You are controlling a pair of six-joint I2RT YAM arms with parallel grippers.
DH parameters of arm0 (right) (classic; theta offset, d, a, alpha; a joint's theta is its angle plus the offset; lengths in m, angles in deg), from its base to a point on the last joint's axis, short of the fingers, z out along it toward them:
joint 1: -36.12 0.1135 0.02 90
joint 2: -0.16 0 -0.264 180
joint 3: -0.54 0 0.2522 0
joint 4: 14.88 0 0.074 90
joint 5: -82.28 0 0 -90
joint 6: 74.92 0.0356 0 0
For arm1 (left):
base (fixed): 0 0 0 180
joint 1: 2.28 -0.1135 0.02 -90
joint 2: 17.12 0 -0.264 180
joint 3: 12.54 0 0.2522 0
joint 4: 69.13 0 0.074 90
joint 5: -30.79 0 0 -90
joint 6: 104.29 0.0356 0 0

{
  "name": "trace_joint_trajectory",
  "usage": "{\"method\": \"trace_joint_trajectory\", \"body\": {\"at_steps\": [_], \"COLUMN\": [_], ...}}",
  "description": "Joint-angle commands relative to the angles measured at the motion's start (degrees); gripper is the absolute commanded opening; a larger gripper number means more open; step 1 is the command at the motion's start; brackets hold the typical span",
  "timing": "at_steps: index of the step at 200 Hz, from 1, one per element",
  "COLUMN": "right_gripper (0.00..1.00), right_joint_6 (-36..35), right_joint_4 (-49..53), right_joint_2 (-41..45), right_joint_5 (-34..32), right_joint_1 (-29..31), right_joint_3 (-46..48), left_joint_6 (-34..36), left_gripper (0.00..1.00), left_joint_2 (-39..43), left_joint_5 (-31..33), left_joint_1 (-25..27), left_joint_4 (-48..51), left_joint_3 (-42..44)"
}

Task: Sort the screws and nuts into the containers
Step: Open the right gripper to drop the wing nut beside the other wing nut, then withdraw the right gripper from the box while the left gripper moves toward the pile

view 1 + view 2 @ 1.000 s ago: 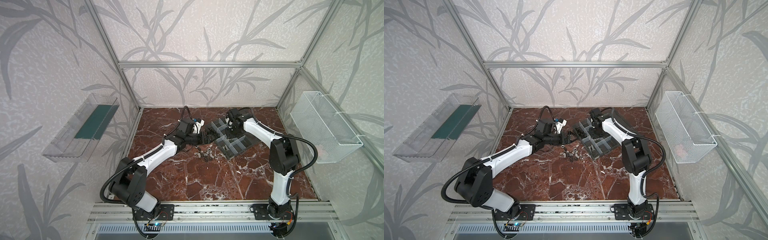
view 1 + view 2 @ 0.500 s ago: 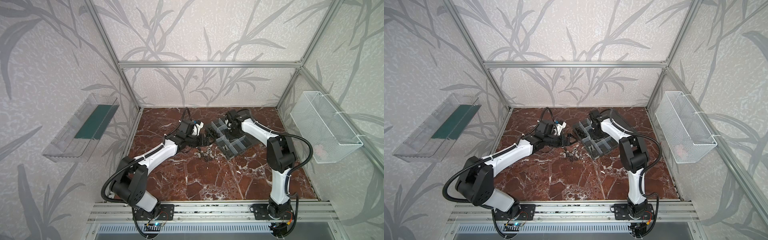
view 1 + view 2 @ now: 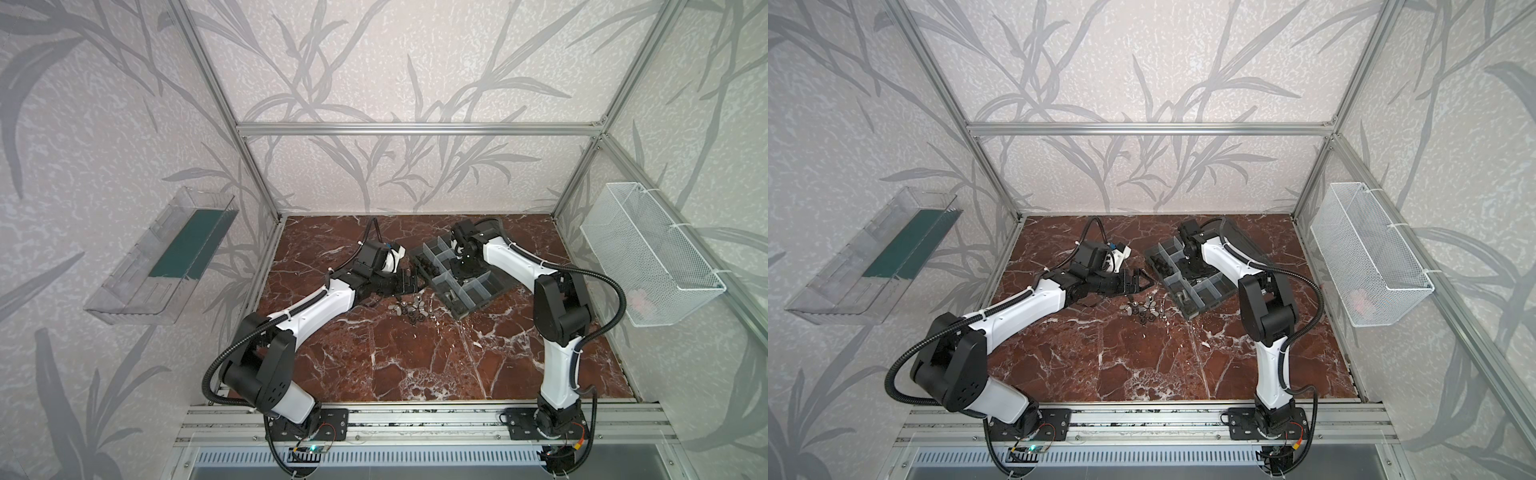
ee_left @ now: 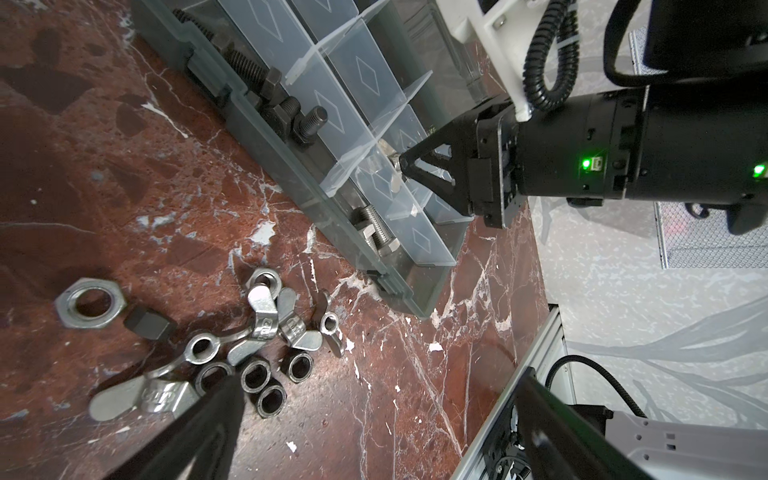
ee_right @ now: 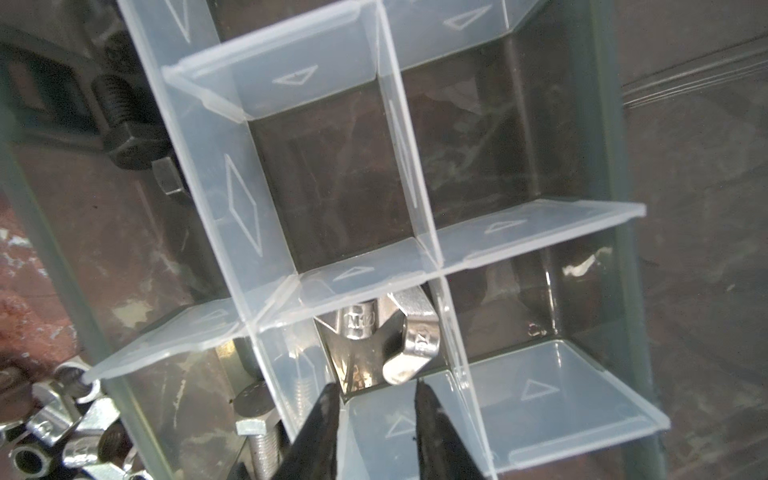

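Box: the grey organizer box [image 3: 484, 301] lay open.
Left gripper: the left gripper [image 4: 380, 378] hung just beside the box, above the loose nuts, fingers spread wide and empty.
Right gripper: the right gripper [image 5: 376, 388] hung over a middle compartment [image 5: 436, 253]. Its fingers, pinched a second before, had parted a little and seemed to grip nothing.
Screws: the screws [image 4: 291, 112] lay in the box's row nearest the pile.
Loose nuts: a pile [image 4: 249, 345] waited beside the box, unsorted.
Wing nuts: shiny wing nuts [image 5: 374, 332] lay in that compartment, so one more was likely sorted.
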Motion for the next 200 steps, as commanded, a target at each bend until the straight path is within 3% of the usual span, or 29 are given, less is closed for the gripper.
{"method": "trace_joint_trajectory", "body": {"at_steps": [1, 73, 145, 186, 200], "right_gripper": [0.34, 0.49, 0.81, 1.00, 0.99], "right_joint_6": [0.6, -1.1, -1.7, -1.2, -1.5], "right_joint_4": [1.0, -3.3, -11.2, -13.5, -14.8], "right_joint_2": [4.2, 12.0, 17.5, 19.7, 20.9], "right_joint_5": [1.5, 1.9, -2.3, -2.7, -3.8], "right_joint_1": [-0.1, 4.7, 11.5, 11.6, 11.5], "right_joint_3": [-0.7, 3.9, 12.1, 16.4, 18.2], "left_joint_6": [0.9, -0.4, -13.2, -14.2, -14.6], "left_gripper": [0.99, 1.00, 1.00, 0.99, 1.00], "left_joint_2": [-0.4, -3.9, -8.1, -9.8, -10.2], "left_joint_5": [1.4, 3.5, 1.5, 3.1, 3.3], "left_joint_1": [-0.3, -2.6, -3.1, -3.2, -3.2], "left_joint_4": [2.0, 9.0, 6.0, 7.0, 6.9], "left_joint_3": [-1.4, -4.5, 1.6, 3.3, 4.1]}}
